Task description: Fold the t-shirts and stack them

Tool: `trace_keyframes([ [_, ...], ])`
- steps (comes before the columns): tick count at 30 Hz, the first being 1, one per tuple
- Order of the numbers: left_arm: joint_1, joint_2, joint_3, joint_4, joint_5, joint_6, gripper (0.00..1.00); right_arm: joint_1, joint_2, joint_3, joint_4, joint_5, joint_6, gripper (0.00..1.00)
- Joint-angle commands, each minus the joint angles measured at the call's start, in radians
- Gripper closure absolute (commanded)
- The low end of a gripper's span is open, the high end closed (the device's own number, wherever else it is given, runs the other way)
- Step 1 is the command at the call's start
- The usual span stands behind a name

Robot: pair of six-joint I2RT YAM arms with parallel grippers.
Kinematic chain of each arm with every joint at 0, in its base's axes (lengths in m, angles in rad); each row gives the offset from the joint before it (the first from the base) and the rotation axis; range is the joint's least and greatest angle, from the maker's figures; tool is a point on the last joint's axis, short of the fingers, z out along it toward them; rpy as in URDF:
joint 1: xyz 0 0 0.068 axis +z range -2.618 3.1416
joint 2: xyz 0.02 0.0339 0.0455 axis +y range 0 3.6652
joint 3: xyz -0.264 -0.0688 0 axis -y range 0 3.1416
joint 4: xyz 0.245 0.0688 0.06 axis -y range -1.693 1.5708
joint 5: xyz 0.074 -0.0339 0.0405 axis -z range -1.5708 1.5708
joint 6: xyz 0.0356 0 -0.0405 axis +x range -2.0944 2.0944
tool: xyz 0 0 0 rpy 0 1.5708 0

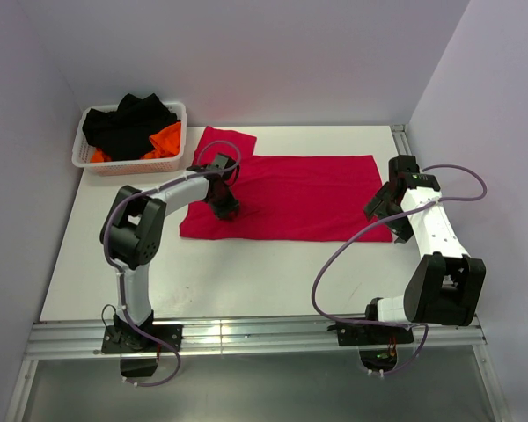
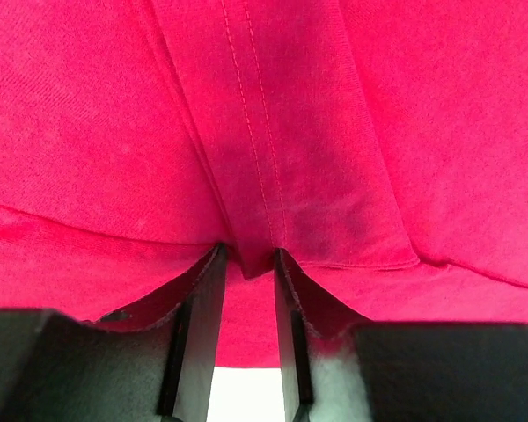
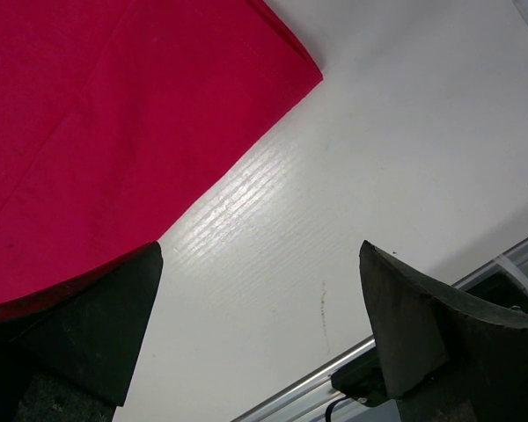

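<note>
Top external view: the red t-shirt (image 1: 308, 198) lies spread across the middle of the white surface (image 1: 246, 281), one sleeve pointing toward the mesh basket (image 1: 132, 167) of dark and orange clothes (image 1: 128, 123) at the back left. The left gripper (image 1: 223, 209) is down on the shirt's left part; the right gripper (image 1: 380, 209) hovers at its right edge.

Left wrist view: the fingers (image 2: 198, 325) stand nearly together, closing around a ridge of red cloth beside a stitched hem.

Right wrist view: the fingers (image 3: 97, 325) are spread wide with nothing between them, over bare surface just off the shirt's corner.

The cloth looks to be not yet in hand. Next, the cloth probably needs only a brief pinch to adjust it before the gripper lets go.
</note>
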Motion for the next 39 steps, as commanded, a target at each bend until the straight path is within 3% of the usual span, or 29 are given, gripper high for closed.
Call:
trace_keyframes([
  [1, -0.005, 0.026, 0.043, 0.015, 0.001, -0.004, 0.66, -0.006, -0.032, -0.004, -0.002, 0.028, -0.006, 0.00],
  [23, -0.005, 0.038, 0.128, -0.024, 0.016, 0.020, 0.81, -0.009, -0.034, -0.018, 0.004, 0.040, -0.004, 0.00],
  [27, -0.005, 0.041, 0.123, -0.015, 0.025, 0.026, 0.87, -0.010, -0.035, -0.018, 0.003, 0.040, -0.003, 0.00],
  [30, -0.005, 0.039, 0.114, -0.011, 0.030, 0.025, 1.00, -0.012, -0.037, -0.020, 0.004, 0.043, -0.007, 0.00],
  [34, -0.005, 0.039, 0.115, -0.011, 0.027, 0.032, 1.00, -0.013, -0.038, -0.024, 0.003, 0.043, -0.004, 0.00],
  [39, -0.001, 0.050, 0.236, -0.071, -0.015, 0.060, 1.00, -0.016, -0.047, -0.032, 0.007, 0.042, -0.003, 0.00],
])
